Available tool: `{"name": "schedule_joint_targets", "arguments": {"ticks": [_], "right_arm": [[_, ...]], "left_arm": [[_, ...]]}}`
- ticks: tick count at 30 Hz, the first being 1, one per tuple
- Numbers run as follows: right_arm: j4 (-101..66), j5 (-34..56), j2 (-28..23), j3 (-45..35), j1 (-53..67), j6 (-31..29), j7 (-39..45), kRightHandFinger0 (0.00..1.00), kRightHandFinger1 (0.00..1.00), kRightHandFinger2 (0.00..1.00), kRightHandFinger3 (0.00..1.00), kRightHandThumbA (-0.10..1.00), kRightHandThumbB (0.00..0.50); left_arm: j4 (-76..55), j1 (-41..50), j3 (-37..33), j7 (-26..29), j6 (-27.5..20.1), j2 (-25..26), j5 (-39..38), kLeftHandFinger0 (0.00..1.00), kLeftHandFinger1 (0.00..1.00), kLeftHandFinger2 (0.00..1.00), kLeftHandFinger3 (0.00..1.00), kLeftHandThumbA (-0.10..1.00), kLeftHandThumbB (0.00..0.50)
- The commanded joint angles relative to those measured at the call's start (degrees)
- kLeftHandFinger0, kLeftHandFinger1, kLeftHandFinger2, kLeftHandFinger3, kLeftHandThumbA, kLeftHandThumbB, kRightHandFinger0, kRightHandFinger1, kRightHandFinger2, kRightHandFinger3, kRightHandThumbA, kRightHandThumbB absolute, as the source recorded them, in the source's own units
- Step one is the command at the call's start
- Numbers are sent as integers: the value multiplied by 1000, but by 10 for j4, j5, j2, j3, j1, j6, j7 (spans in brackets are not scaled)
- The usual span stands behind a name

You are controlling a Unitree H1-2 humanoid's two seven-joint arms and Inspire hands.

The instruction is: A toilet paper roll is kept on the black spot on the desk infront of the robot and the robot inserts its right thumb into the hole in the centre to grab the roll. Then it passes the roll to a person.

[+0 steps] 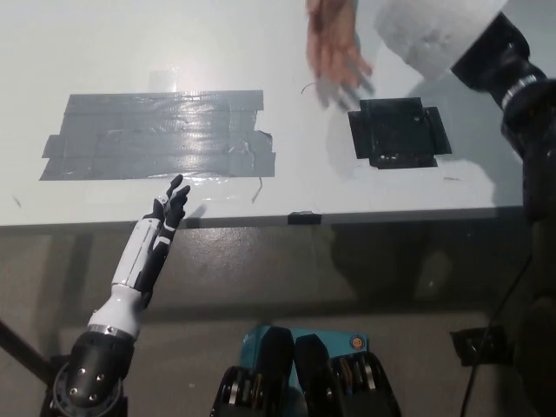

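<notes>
Roll is up at the top edge, carried on the right hand, near a person's open hand. Left hand rests open and empty by the worktop edge. Roll could slip off before the person grips.

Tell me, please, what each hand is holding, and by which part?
The right hand holds the roll at its end; the exact grip is hidden. The left hand holds nothing.

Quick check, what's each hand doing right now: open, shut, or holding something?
Left hand: open, holds nothing, near the desk's front edge.
Right hand: shut on the toilet paper roll, lifted clear of the black spot, beside a person's open hand.
</notes>
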Motion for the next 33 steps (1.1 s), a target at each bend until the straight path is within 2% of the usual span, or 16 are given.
{"name": "schedule_joint_targets", "arguments": {"ticks": [1, 2, 4, 11, 14, 15, 16, 17, 18, 19, 20, 21, 24, 26, 28, 33], "right_arm": [[-29, 104, -21, 36, -50, 3, -45, 0, 242, 715, 824, -100, 135], [-28, 109, -24, 42, -51, 3, -47, 0, 240, 715, 819, -100, 134], [-32, 107, -21, 51, -57, 3, -67, 0, 230, 745, 1000, -100, 126], [7, 31, -40, 102, -94, 3, -93, 0, 151, 676, 1000, -100, 110], [29, -13, -48, 115, -110, 2, -67, 0, 236, 797, 1000, -100, 69], [53, -55, -58, 148, -127, -11, -68, 7, 311, 892, 1000, -100, 95], [74, -81, -63, 167, -138, -25, -69, 0, 328, 937, 965, -100, 101], [86, -95, -66, 178, -144, -33, -73, 0, 373, 999, 752, -100, 122], [92, -106, -68, 188, -148, -37, -80, 0, 403, 1000, 707, -100, 135], [97, -121, -71, 202, -151, -41, -79, 0, 426, 1000, 524, -100, 122], [105, -143, -78, 224, -156, -53, -69, 0, 486, 1000, 539, -100, 126], [117, -180, -86, 258, -161, -71, -65, 27, 585, 1000, 669, -100, 134], [129, -230, -94, 310, -165, -92, -67, 97, 642, 1000, 873, -100, 157], [141, -258, -97, 341, -169, -103, -69, 159, 677, 1000, 883, -100, 161], [141, -300, -103, 387, -170, -106, -70, 225, 669, 966, 798, -100, 176], [151, -333, -101, 434, -176, -110, -66, 185, 625, 920, 846, -100, 152]], "left_arm": [[-9, -15, -5, -6, -5, -1, -11, 1000, 1000, 1000, 1000, 966, 285], [-9, -15, -5, -6, -6, 0, -11, 1000, 1000, 1000, 1000, 966, 286], [-11, -10, -7, -7, -8, 0, -11, 1000, 1000, 1000, 1000, 959, 272], [-12, -6, -11, -11, -6, -1, -15, 1000, 1000, 1000, 1000, 961, 276], [-16, -4, -13, -12, -1, -1, -14, 1000, 1000, 1000, 1000, 961, 278], [-19, -2, -14, -13, 1, -1, -17, 1000, 1000, 1000, 1000, 946, 268], [-20, 0, -14, -12, 1, -1, -17, 1000, 1000, 1000, 1000, 944, 274], [-20, 0, -15, -12, 1, 0, -17, 1000, 1000, 1000, 1000, 948, 282], [-22, 2, -16, -12, 2, 0, -17, 1000, 1000, 1000, 1000, 950, 283], [-22, 4, -17, -12, 2, 0, -17, 1000, 1000, 1000, 1000, 957, 291], [-22, 6, -17, -14, 1, 1, -18, 1000, 1000, 1000, 1000, 957, 298], [-22, 8, -18, -15, 1, 0, -22, 1000, 1000, 1000, 1000, 946, 305], [-20, 12, -20, -16, -4, 1, -24, 1000, 1000, 1000, 1000, 952, 316], [-21, 15, -22, -17, -6, 2, -25, 1000, 1000, 1000, 1000, 960, 312], [-22, 18, -22, -19, -4, 2, -30, 1000, 1000, 1000, 1000, 956, 319], [-19, 21, -24, -18, -8, 4, -26, 1000, 1000, 1000, 1000, 955, 327]]}}
